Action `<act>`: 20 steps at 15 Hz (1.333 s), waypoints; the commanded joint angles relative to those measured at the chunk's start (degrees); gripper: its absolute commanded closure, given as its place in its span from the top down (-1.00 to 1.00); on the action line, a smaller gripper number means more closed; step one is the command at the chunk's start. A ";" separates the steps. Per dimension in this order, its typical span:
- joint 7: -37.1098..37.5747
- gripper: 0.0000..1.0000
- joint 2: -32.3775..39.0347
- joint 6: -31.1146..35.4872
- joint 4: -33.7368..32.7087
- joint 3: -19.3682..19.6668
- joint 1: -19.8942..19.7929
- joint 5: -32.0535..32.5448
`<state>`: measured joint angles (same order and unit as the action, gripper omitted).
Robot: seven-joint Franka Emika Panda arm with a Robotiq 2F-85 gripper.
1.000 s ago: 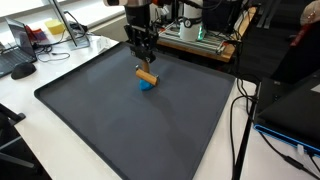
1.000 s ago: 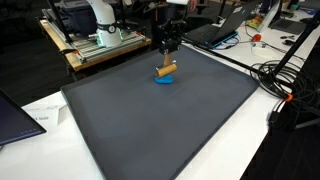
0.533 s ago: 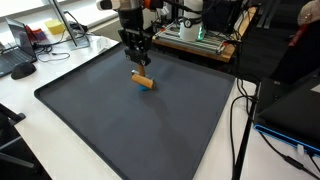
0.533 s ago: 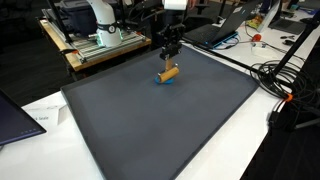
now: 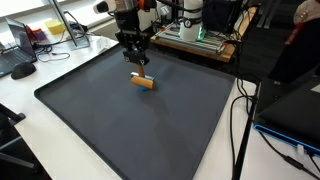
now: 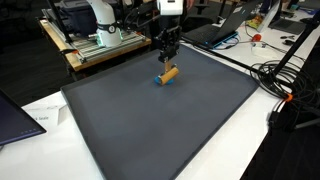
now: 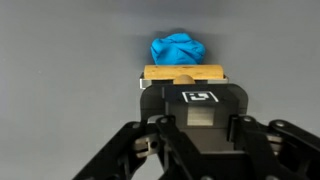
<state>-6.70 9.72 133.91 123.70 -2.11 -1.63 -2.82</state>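
My gripper (image 5: 138, 66) (image 6: 168, 60) hangs over the far part of the dark mat (image 5: 120, 120) and is shut on the handle of a tan wooden roller (image 5: 143, 82) (image 6: 169, 73). The roller juts out below the fingers, tilted. In the wrist view the gripper (image 7: 185, 88) comes in from the bottom, with the wooden roller (image 7: 183, 73) at its tip. Just beyond the roller lies a crumpled blue thing (image 7: 178, 48). In an exterior view a sliver of the blue thing (image 6: 160, 82) shows under the roller; whether the two touch I cannot tell.
The mat (image 6: 160, 120) lies on a white table (image 5: 30, 130). A keyboard and mouse (image 5: 20, 68) sit at one side. Cables (image 6: 285, 85) trail along another edge. Lab equipment (image 5: 195, 35) stands behind the mat. A dark laptop (image 6: 15, 110) lies at a corner.
The gripper has lowered the wooden roller a little. The blue thing, plain under the roller a second ago, is now mostly hidden behind it.
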 commanded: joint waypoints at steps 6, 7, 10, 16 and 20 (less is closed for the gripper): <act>-4.66 -0.57 0.38 1.91 4.67 0.42 -0.30 -0.67; -4.73 -0.57 0.51 2.07 4.81 0.43 -0.19 -0.31; -4.84 -0.57 0.93 2.76 5.30 0.54 -0.01 0.57; -3.62 -0.57 1.66 2.74 5.85 0.80 0.73 3.53; -3.01 -0.57 2.40 3.00 5.01 0.53 1.34 4.19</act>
<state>-10.52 9.53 137.09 125.71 -2.10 -1.01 -1.22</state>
